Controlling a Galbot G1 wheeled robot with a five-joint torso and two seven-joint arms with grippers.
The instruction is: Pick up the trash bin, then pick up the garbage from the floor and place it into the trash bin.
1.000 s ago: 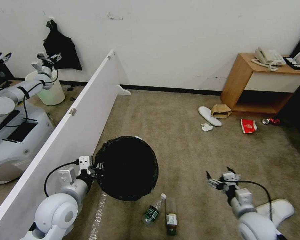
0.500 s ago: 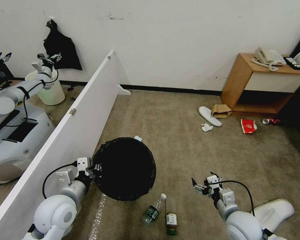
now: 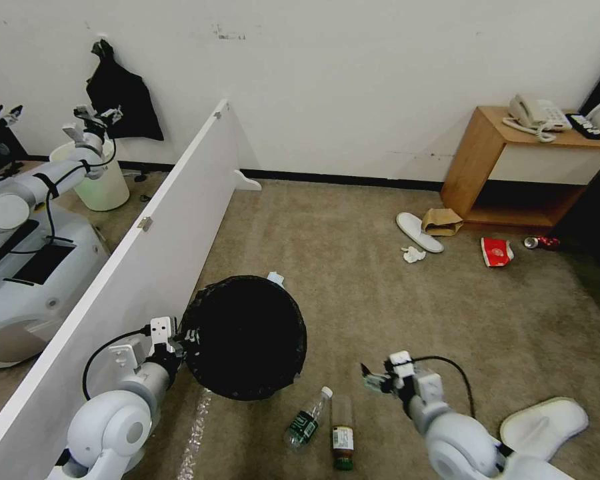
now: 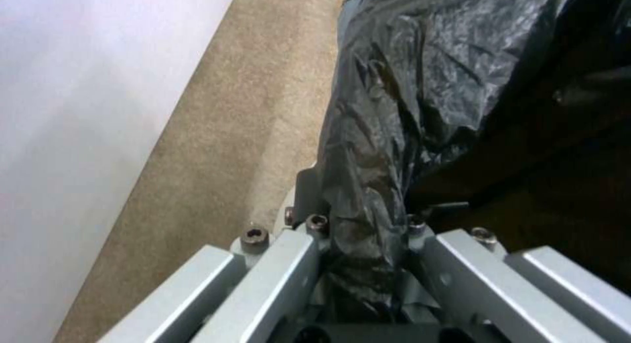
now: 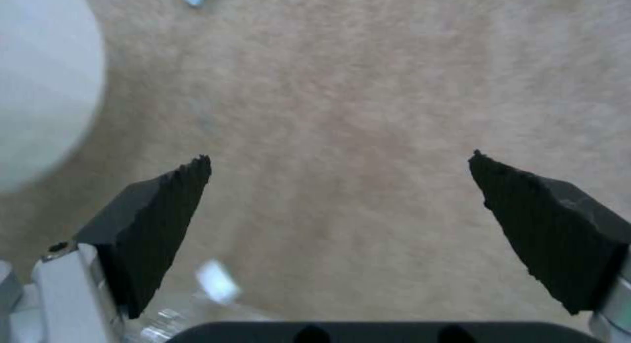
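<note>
The trash bin [image 3: 243, 337], lined with a black bag, is held off the carpet at lower left. My left gripper [image 3: 180, 340] is shut on its rim; the left wrist view shows the gripper [image 4: 362, 224] clamped on the crinkled bag [image 4: 421, 86]. My right gripper [image 3: 373, 379] hangs open over bare carpet, just right of two clear bottles [image 3: 307, 420] [image 3: 343, 433]. In the right wrist view its fingers [image 5: 164, 210] stand wide apart, with a bottle cap [image 5: 214, 281] beside one. Farther off lie a slipper [image 3: 419, 231], a brown paper bag [image 3: 441, 221], a tissue [image 3: 413, 254], a red cup [image 3: 497, 252] and a red can [image 3: 543, 243].
A white partition board [image 3: 147, 253] runs along the left. Behind it are another robot and a pale bucket [image 3: 103, 180]. A wooden nightstand [image 3: 513, 167] with a telephone stands at back right. A second slipper [image 3: 545, 423] lies beside my right arm.
My right gripper has moved left and nearer, toward the two bottles. The trash bin and my left gripper have shifted slightly left and nearer.
</note>
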